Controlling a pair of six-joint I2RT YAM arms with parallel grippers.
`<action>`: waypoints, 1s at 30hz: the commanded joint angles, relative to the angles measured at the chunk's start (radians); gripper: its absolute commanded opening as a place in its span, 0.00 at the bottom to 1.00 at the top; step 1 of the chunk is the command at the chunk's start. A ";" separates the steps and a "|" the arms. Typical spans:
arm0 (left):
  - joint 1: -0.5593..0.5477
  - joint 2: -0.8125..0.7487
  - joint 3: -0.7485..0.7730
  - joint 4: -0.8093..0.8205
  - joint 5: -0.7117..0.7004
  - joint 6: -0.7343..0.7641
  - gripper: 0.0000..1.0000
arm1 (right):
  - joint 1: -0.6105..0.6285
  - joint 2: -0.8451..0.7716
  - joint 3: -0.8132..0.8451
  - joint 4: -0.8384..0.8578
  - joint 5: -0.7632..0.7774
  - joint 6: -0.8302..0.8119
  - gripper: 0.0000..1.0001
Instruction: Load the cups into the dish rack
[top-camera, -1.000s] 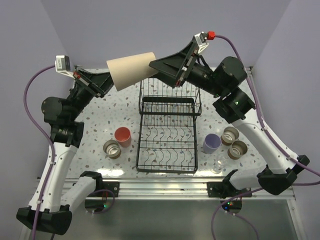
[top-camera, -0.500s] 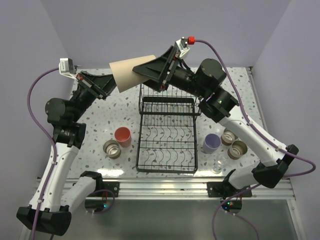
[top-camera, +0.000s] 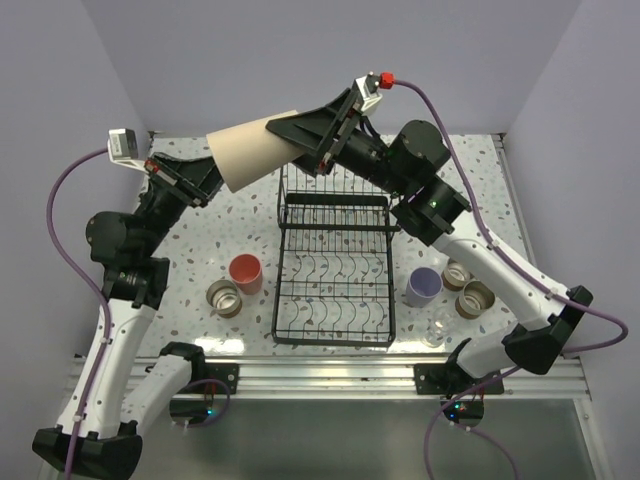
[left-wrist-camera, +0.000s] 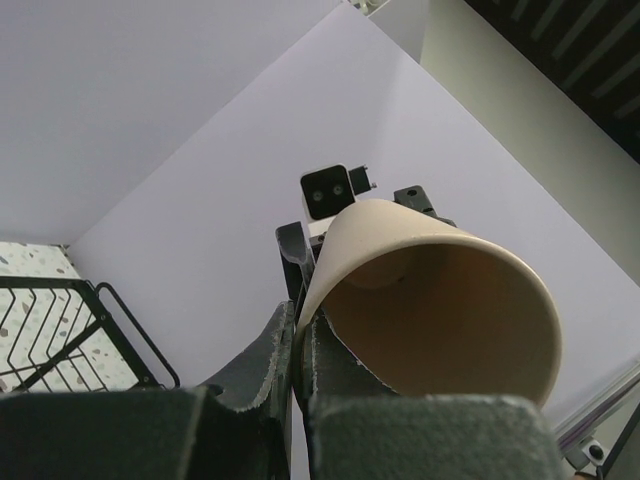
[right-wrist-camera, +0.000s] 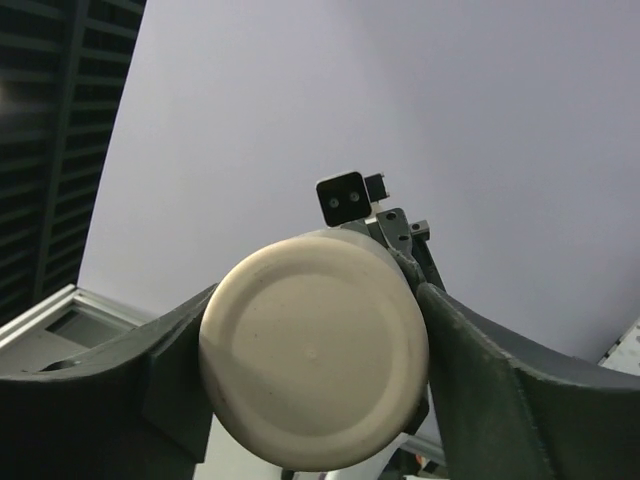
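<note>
The tall beige cup (top-camera: 250, 150) is held on its side high above the table's back edge. My left gripper (top-camera: 213, 172) is shut on its rim; the left wrist view shows the rim pinched between the jaws (left-wrist-camera: 297, 345) and the cup's open mouth (left-wrist-camera: 440, 310). My right gripper (top-camera: 285, 135) grips the base end, and in the right wrist view its fingers (right-wrist-camera: 313, 330) press both sides of the cup's base (right-wrist-camera: 313, 380). The black dish rack (top-camera: 280, 290) stands mid-table with no cups in it. The pink cup (top-camera: 245, 272), lavender cup (top-camera: 423, 286), three tan cups and the clear glass (top-camera: 434, 331) stand on the table.
One tan cup (top-camera: 224, 297) stands left of the rack beside the pink cup. Two tan cups (top-camera: 461, 270) (top-camera: 475, 298) stand right of the lavender cup. The rack's corner shows in the left wrist view (left-wrist-camera: 60, 330). Lilac walls close in the back and sides.
My right gripper came in from the right and closed around the cup's base end. My left gripper barely moved and kept hold of the rim.
</note>
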 joint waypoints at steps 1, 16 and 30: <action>-0.005 0.001 -0.007 -0.006 -0.009 0.030 0.00 | 0.006 0.011 0.062 0.070 -0.003 0.003 0.69; -0.004 -0.002 0.097 -0.384 -0.059 0.239 0.59 | -0.002 -0.004 0.188 -0.293 0.040 -0.259 0.07; -0.002 -0.034 0.246 -1.075 -0.452 0.464 0.72 | -0.343 -0.027 0.301 -0.765 0.107 -0.593 0.00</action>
